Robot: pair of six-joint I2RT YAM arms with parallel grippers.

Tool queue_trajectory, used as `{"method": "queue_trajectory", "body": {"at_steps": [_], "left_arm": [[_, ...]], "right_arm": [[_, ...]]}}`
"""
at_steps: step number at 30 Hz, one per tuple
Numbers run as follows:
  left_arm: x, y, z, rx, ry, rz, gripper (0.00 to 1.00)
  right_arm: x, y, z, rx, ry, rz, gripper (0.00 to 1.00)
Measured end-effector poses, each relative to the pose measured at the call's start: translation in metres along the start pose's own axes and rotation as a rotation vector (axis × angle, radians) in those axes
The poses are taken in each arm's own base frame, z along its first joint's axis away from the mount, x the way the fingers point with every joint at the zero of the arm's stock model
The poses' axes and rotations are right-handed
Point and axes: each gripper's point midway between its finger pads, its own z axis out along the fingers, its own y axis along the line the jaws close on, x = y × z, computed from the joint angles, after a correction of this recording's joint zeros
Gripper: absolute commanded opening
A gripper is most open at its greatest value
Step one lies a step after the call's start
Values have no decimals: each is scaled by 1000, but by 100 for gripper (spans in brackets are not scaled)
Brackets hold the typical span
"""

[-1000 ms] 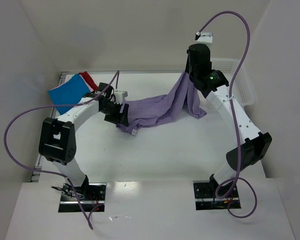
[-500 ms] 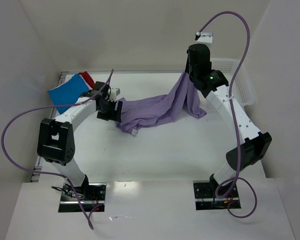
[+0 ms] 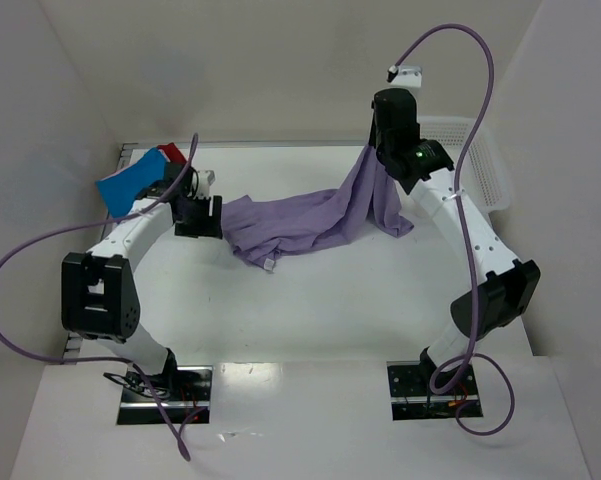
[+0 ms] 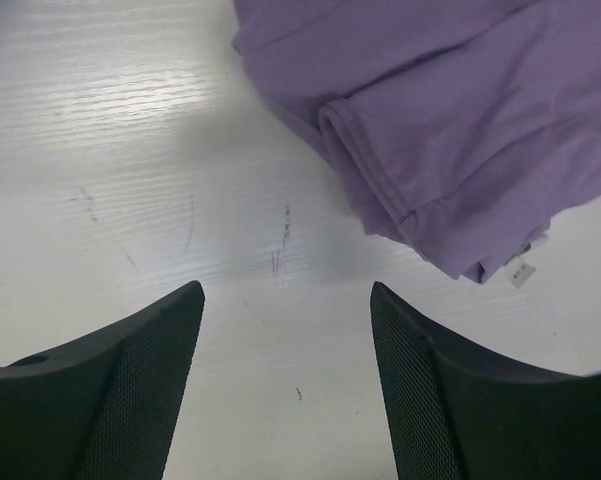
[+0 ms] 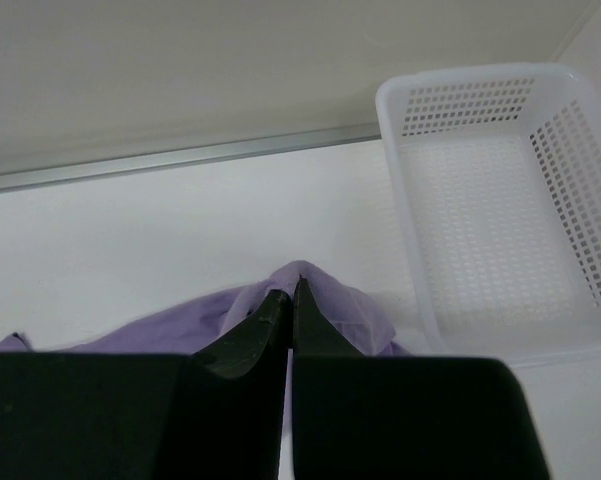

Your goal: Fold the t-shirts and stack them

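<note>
Lavender t-shirt [image 3: 300, 220], scuffed white table [image 4: 130, 150], white walls [image 3: 280, 60]

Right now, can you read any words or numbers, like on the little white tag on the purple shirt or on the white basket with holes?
No word, number or sign can be read in any view.
Small white tag at the edge of the soft lavender-purple cloth t-shirt: too small and blurred to read.
White plastic mesh basket: no label shows.
</note>
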Motion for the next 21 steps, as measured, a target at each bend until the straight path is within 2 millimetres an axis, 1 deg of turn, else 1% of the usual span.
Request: {"method": "queue_trajectory", "body": {"at_steps": [4,7,8,9,11,14,17,21], "left_arm": [[8,-9,9,54,38,37,76],[19,-14,23,74,95,62,76],[24,-16,28,79,117,71,79],[30,-19,33,87,142,80,79],[38,-23,40,96,175,91,79],[42,-29,46,108,193,119,79],[38,-33,47,115,180,131,80],[17,-36,47,118,117,140,80]], "right_arm": [[5,2,4,2,10,-7,0],[7,3,6,3,16,-11,0],[8,3,7,4,17,-11,0],[9,3,7,4,19,-13,0],[9,3,8,6,20,-13,0],[9,0,9,10,20,-11,0],[10,0,11,13,23,-13,0],[14,1,14,15,32,-18,0]]}}
